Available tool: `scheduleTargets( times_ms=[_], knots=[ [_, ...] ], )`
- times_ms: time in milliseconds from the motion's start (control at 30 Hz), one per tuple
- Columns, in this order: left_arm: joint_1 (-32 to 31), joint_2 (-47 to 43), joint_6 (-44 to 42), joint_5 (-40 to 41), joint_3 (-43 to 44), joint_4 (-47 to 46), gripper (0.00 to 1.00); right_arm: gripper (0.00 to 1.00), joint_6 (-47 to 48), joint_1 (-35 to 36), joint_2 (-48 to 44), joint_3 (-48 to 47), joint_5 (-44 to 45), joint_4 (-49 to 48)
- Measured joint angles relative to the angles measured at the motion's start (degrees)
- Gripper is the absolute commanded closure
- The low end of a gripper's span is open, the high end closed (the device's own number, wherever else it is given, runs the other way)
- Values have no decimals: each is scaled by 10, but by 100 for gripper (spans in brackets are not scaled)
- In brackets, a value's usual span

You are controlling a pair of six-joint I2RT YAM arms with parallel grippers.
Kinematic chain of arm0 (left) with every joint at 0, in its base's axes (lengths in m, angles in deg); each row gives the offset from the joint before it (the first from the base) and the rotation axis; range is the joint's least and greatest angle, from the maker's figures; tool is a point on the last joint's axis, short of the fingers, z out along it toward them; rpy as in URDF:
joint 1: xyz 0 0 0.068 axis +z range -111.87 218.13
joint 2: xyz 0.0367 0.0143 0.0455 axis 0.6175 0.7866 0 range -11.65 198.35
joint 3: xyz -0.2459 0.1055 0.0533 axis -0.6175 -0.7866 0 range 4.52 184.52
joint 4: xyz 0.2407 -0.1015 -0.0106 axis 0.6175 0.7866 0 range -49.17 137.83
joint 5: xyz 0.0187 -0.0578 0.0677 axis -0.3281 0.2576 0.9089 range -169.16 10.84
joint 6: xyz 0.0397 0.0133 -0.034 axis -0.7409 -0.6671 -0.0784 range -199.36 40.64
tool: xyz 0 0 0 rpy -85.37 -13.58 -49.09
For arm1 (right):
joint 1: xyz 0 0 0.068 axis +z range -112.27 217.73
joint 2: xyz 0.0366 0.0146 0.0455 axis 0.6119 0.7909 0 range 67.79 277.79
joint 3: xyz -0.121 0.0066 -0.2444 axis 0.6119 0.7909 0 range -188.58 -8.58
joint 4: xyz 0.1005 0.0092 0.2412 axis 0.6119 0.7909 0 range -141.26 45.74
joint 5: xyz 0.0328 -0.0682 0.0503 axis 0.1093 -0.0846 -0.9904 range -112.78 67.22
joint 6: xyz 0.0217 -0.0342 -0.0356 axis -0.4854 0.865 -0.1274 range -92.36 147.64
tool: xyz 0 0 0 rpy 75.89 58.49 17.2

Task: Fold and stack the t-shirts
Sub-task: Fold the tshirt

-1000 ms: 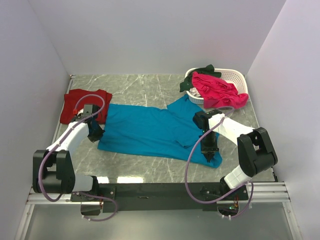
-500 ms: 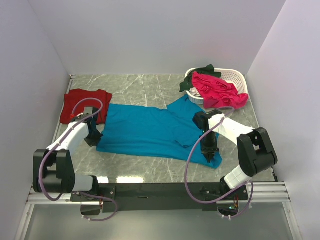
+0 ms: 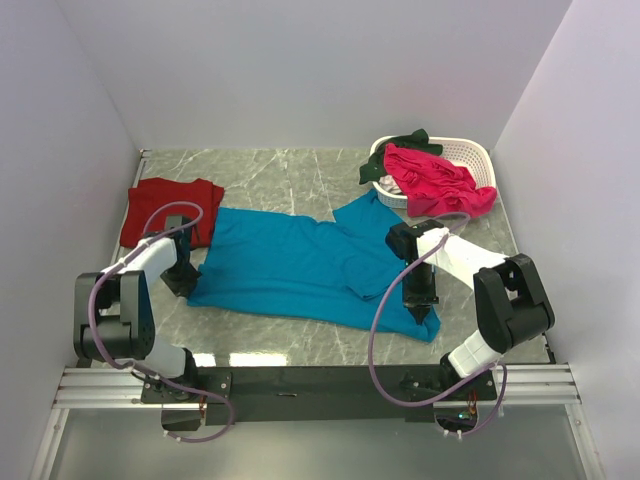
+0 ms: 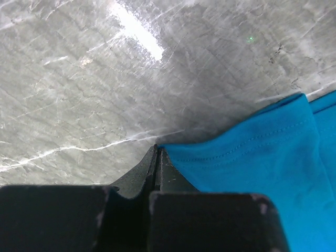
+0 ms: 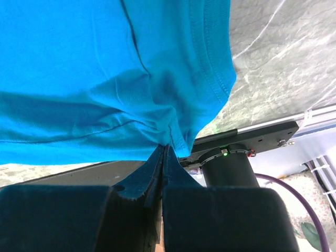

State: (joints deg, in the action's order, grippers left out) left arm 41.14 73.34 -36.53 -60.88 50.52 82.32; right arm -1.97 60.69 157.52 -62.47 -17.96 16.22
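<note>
Teal knit, thin and limp: the teal t-shirt [image 3: 300,265] lies spread on the surface [image 3: 290,180]. Left tool [image 4: 157,153] and right tool [image 5: 164,150] are each clamped on an edge of it. We judge it light and floppy, best held at stitched edges or corners and kept taut.

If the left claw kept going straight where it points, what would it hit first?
Probably the marble tabletop: the left gripper, shut on an edge of the teal-blue t-shirt, points down at bare stone just past its tips, though the gap is hard to judge.
</note>
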Motion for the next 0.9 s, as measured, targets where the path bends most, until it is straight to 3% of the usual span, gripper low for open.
scheduleTargets(
  times_ms=[133, 167, 233, 267, 300, 367, 400, 567, 700, 900],
  knots=[
    [0, 6, -3, 2, 0, -2, 96, 100, -8, 0, 0, 0, 2, 2],
    [0, 7, -3, 3, 2, 0, 85, 100, -9, 0, 0, 1, 2, 2],
    [0, 8, -8, 10, 8, 3, 67, 79, -12, 0, 0, 5, 2, 4],
    [1, 8, -10, 15, 13, 6, 43, 69, -14, 0, 0, 7, 2, 6],
    [2, 7, -13, 19, 19, 10, 31, 54, -15, 0, -2, 7, 1, 11],
    [3, 3, -14, 30, 35, 17, 10, 45, -14, 0, -9, 4, 1, 23],
    [3, -2, -16, 38, 47, 23, 6, 41, -12, 0, -14, -2, 0, 30],
    [-28, -28, -14, 73, 125, 45, 1, 39, -6, -1, -18, -119, -6, 63],
    [-123, -32, 1, 86, 176, 38, 1, 40, 10, 3, -7, -209, -27, 46],
    [-235, -6, 24, 31, 180, 8, 1, 40, 36, 45, 69, -254, -66, 8]
  ],
)
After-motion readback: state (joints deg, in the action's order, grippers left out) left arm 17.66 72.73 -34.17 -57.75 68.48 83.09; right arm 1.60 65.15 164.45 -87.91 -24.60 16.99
